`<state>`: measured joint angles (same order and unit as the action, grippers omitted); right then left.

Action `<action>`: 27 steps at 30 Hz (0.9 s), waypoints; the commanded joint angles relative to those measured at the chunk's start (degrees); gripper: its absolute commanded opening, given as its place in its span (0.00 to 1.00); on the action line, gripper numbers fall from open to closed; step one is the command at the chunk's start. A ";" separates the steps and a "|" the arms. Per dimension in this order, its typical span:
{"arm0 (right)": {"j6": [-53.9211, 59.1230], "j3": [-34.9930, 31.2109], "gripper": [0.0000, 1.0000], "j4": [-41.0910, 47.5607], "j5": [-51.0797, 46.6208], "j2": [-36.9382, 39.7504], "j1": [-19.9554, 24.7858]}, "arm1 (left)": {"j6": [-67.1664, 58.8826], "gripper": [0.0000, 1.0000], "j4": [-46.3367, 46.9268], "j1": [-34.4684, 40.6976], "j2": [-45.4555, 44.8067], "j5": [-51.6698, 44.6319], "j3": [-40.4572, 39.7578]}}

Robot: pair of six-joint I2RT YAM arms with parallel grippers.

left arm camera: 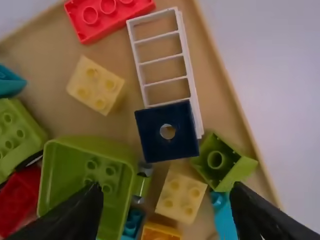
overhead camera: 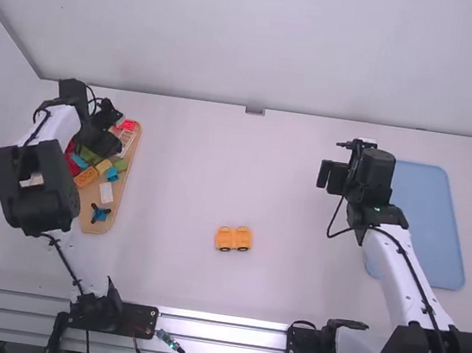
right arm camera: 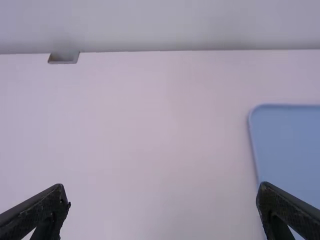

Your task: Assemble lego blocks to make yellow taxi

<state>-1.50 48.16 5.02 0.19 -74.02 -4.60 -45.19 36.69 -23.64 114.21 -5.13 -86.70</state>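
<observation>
My left gripper (overhead camera: 114,126) hangs over the far part of the wooden tray at the left. In the left wrist view, my left gripper (left arm camera: 162,212) is open above loose blocks, among them two pale yellow blocks (left arm camera: 96,85), an orange block (left arm camera: 160,232) and a green box-shaped block (left arm camera: 90,175). An orange-yellow wheeled car piece (overhead camera: 233,239) stands on the near middle of the table. My right gripper (overhead camera: 345,144) is above the table's right side, left of the blue tray; in the right wrist view, the right gripper (right arm camera: 162,207) stands open with nothing between its fingers.
The wooden tray (overhead camera: 120,200) also holds a red block (left arm camera: 107,16), a white ladder-like frame (left arm camera: 164,60), a dark blue square piece (left arm camera: 167,131) and a green block (left arm camera: 220,161). A blue tray (overhead camera: 434,224) lies at the right.
</observation>
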 commanded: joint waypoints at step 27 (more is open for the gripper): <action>0.44 0.94 0.99 -1.40 -0.17 -0.07 -1.40 | -1.12 0.45 -7.53 -3.85 -0.20 -2.37 6.12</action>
<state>-0.99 48.16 3.84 0.12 -74.02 -5.85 -47.86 28.93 -27.75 114.21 -6.44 -78.41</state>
